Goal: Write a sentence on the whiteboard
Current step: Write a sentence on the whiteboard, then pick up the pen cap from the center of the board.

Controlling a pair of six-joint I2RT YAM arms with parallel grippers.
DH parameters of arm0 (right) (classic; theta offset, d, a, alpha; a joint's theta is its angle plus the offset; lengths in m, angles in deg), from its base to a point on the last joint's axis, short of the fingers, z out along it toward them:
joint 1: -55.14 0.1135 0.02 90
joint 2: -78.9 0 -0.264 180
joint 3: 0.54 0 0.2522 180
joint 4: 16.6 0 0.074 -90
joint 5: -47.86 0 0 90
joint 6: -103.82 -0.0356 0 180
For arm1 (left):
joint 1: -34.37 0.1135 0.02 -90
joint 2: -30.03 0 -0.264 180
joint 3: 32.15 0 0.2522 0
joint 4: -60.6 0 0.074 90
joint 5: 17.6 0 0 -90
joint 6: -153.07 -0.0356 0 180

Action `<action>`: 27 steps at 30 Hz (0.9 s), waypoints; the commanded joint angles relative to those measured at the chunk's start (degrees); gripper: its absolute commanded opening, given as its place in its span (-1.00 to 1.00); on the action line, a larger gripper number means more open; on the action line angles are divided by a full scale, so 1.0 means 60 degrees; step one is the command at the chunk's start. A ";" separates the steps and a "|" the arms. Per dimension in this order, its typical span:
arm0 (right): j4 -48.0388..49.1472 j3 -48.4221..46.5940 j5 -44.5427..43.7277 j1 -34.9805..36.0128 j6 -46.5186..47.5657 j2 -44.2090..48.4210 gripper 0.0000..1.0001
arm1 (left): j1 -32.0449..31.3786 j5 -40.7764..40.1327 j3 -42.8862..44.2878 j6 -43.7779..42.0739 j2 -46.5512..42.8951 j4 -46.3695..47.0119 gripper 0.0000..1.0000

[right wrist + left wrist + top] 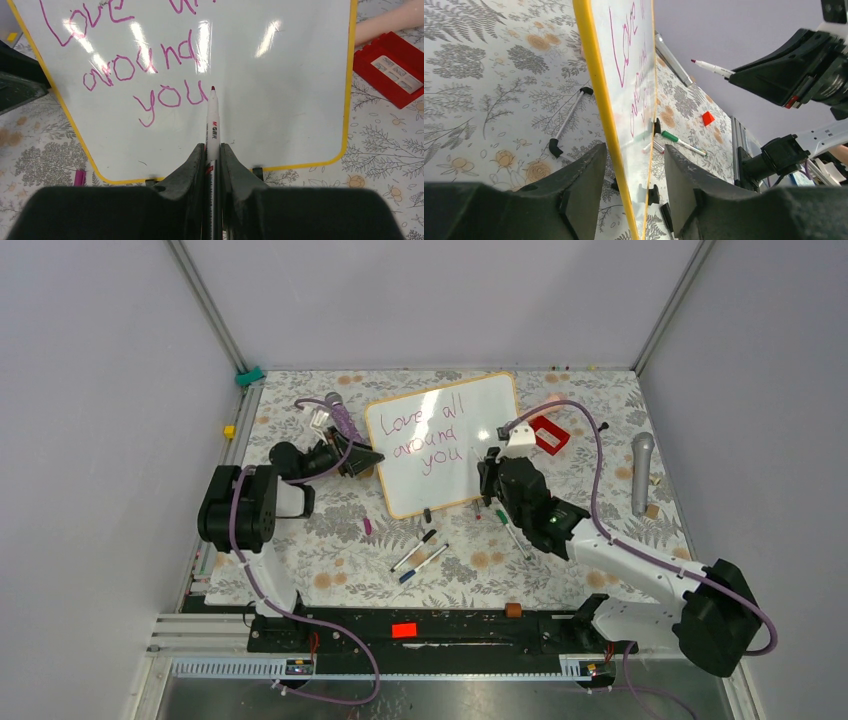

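Note:
The whiteboard (485, 405), white with a yellow-orange frame, lies in the middle of the table. The sentence (425, 437) "Love all around you" runs across it in three pink lines, also seen in the right wrist view (150, 75). My right gripper (213, 146) is shut on a white marker (213, 120). Its red tip hovers just right of the word "you". My left gripper (635, 147) is open, its jaws straddling the board's left frame edge (599, 85) with a gap on each side. In the top view it sits at the board's left edge (366, 460).
A red box (548, 433) sits right of the board, a grey microphone (641, 470) farther right. Two loose pens (420, 552), a green marker (503, 518) and a pink cap (367, 526) lie near the board's front edge. A black-tipped rod (569, 117) lies behind the board, part of its stand.

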 commanded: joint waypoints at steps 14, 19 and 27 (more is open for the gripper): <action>0.1204 0.1289 -0.0137 -0.0085 -0.0213 0.1297 -1.00 | 0.0771 -0.5017 -0.2777 -0.1403 -0.5419 -0.3227 0.98; 0.0606 0.1319 -0.0194 -0.0077 -0.0301 0.1901 -1.00 | 0.0553 -0.6519 -0.2731 -0.3232 -0.8743 -0.8046 0.98; 0.0272 0.1436 -0.0212 -0.0086 -0.0491 0.2623 -1.00 | 0.0196 -0.9793 -0.3656 -0.2024 -1.2099 -1.0752 0.97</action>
